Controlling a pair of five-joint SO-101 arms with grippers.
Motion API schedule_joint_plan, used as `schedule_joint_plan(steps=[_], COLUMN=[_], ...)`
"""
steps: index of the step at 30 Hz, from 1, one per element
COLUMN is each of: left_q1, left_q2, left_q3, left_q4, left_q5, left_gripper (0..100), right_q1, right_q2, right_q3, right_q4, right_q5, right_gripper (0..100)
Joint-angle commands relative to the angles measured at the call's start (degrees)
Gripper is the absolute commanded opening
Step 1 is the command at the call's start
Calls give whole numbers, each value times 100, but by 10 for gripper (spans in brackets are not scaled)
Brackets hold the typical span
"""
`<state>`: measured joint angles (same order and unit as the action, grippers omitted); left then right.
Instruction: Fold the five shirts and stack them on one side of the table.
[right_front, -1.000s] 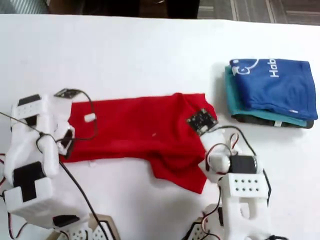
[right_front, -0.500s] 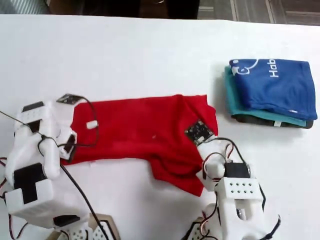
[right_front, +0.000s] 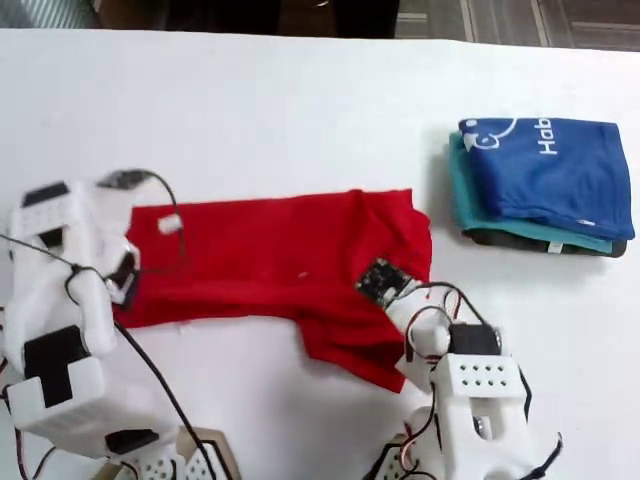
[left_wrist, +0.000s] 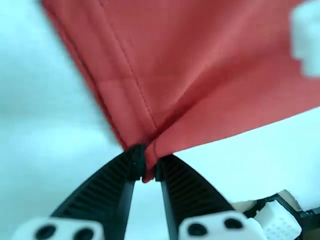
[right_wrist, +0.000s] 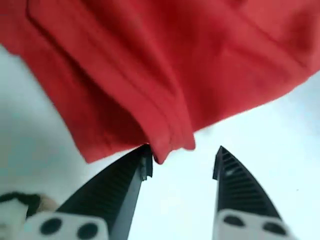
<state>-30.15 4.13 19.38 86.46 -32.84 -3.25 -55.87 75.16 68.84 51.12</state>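
Item 1. Red shirt (right_front: 270, 260): lies across the middle of the white table (right_front: 300, 100), long side running from one arm to the other. The edge toward the arms is rumpled and hangs lower on the right arm's side. A small white connector on the left arm's cable hangs over the cloth. Folded in half lengthwise.

Item 2. Left gripper (left_wrist: 147, 162): fingers pressed together on a corner of the red shirt (left_wrist: 200, 75), a pinch of hem caught between the tips. The cloth fans away from the pinch in taut creases, with the table (left_wrist: 40, 125) bare beside it. In the high view the left arm (right_front: 60, 300) stands at the shirt's left end.

Item 3. Right gripper (right_wrist: 182, 157): jaws spread wide, nothing clamped. A folded lip of the red shirt (right_wrist: 150, 65) hangs just at the tip of one finger (right_wrist: 142, 162); the other finger stands apart over the table (right_wrist: 270, 125). In the high view the right arm (right_front: 470, 390) is at the shirt's lower right corner.

Item 4. Stack of folded shirts (right_front: 540, 185): at the right side of the table, close beside the red shirt. Blue shirt (right_front: 560, 170) on top, teal shirt (right_front: 468, 200) under it, a dark shirt (right_front: 500, 238) showing at the bottom edge
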Motion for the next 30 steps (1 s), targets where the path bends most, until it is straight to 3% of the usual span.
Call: schedule_joint_plan(steps=[1, 7, 13, 15, 19, 23, 25, 30], left_q1=[-132, -105, -105, -97, -79, 70, 88, 88], left_q2=[-220, -220, -211, -211, -211, -220, -255, -255], left_q3=[-1130, -2413, -2053, -1780, -1358, -1235, -1244, -1552], left_q4=[651, 1354, 1380, 1284, 1055, 1090, 1160, 1556], left_q5=[35, 35, 35, 26, 26, 26, 26, 35], left_gripper=[32, 32, 32, 32, 39, 172, 230, 214], right_q1=[48, 57, 31, 31, 22, 22, 22, 22], right_q2=[-145, -145, -145, -127, -92, -84, -84, -75], right_q3=[-774, -2655, -3552, -3464, -2954, -2435, -2259, -2136], right_q4=[576, 1780, 1965, 1727, 875, -268, -708, -1103], right_q5=[132, 141, 97, -70, -1169, -2004, -2163, -2189], right_gripper=[209, 209, 209, 209, 209, 208, 208, 208])
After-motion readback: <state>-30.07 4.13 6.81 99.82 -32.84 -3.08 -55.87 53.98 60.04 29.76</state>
